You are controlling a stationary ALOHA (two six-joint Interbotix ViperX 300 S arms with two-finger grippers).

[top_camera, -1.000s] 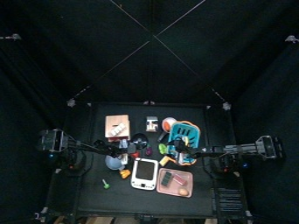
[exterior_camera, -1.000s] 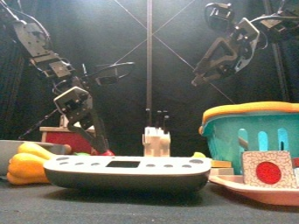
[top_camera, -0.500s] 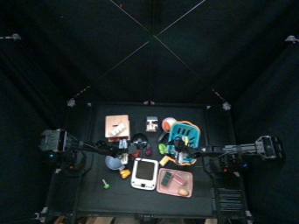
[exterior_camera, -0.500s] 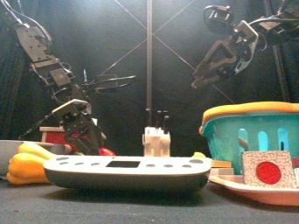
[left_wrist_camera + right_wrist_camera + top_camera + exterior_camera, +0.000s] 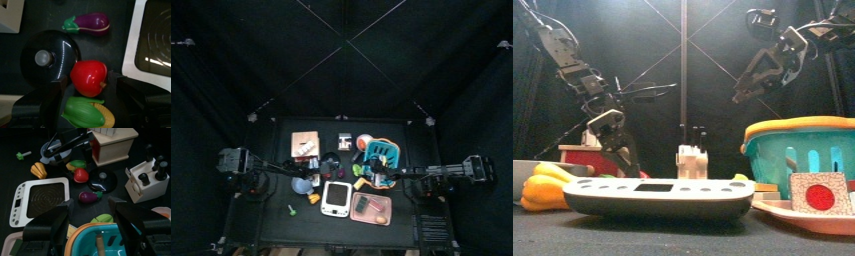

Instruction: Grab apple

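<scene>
The left gripper (image 5: pixel 85 102) hangs just above the glossy red apple (image 5: pixel 89 78), fingers spread wide and empty. The grasp is judged not yet made: the apple lies on the surface. The right gripper (image 5: pixel 89 223) hovers open and empty, well apart.

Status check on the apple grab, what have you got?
Left gripper open, fingers either side of the apple, not closed. Right gripper open, high over the teal basket. Black lid and corn crowd the apple.

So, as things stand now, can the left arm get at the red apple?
Probably yes. In the left wrist view the apple lies between the open jaws of the left gripper, nothing covering it. The black lid and the corn lie close beside it, so the jaws could brush them.
</scene>
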